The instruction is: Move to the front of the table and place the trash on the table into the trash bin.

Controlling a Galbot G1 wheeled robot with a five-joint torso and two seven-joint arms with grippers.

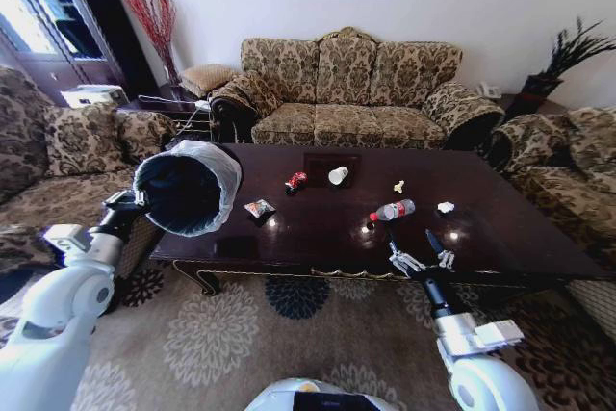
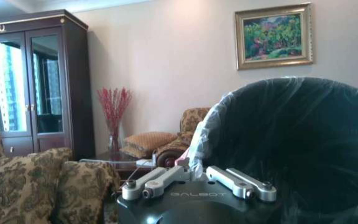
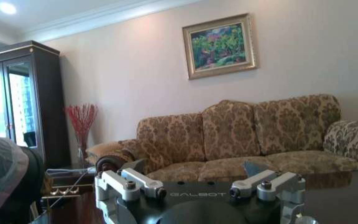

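- Your right end effector (image 1: 422, 249) hovers open at the surface's (image 1: 318, 238) near edge, just short of the bottle (image 1: 394, 210)
- Your left end effector (image 1: 128, 201) grips the bin (image 1: 188, 188), tilted at the left end
- Farther: packet (image 1: 258, 208); wrapper (image 1: 295, 180); cup (image 1: 338, 175); paper bits (image 1: 445, 207)
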